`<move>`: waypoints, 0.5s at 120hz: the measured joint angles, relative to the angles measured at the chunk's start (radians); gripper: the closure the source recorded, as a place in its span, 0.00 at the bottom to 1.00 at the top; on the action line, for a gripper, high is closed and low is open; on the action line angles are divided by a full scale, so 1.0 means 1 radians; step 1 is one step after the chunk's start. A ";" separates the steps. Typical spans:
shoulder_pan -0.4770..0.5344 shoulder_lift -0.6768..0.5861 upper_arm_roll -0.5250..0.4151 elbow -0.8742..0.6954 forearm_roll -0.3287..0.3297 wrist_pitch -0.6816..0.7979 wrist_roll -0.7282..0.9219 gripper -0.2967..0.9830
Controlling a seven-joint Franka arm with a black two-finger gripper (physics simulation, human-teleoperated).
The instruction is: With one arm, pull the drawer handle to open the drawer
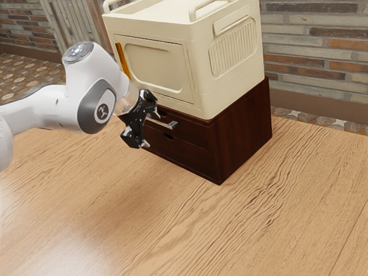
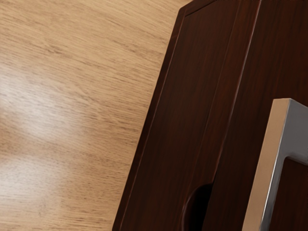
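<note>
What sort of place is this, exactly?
It looks like a simulated indoor room for robot practice: a robot arm reaches over a wooden table, with a brick wall and patterned floor behind.

Small emblem point(image 1: 102, 111) on arm joint point(image 1: 86, 115), seemingly logo; no readable text.

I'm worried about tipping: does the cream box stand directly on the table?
No, the cream box rests on the dark cabinet.

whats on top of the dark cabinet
A cream box stands on the cabinet. Only a thin edge of the cabinet's top shows along the box's base; the rest is covered, so I can't tell whether anything lies under it.
</note>
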 joint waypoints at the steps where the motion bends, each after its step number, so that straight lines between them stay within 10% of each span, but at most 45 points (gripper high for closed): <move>1: 0.000 0.000 0.000 0.000 0.000 0.000 -0.001 0.26; 60: 0.003 0.012 0.000 -0.001 0.001 0.016 -0.034 0.29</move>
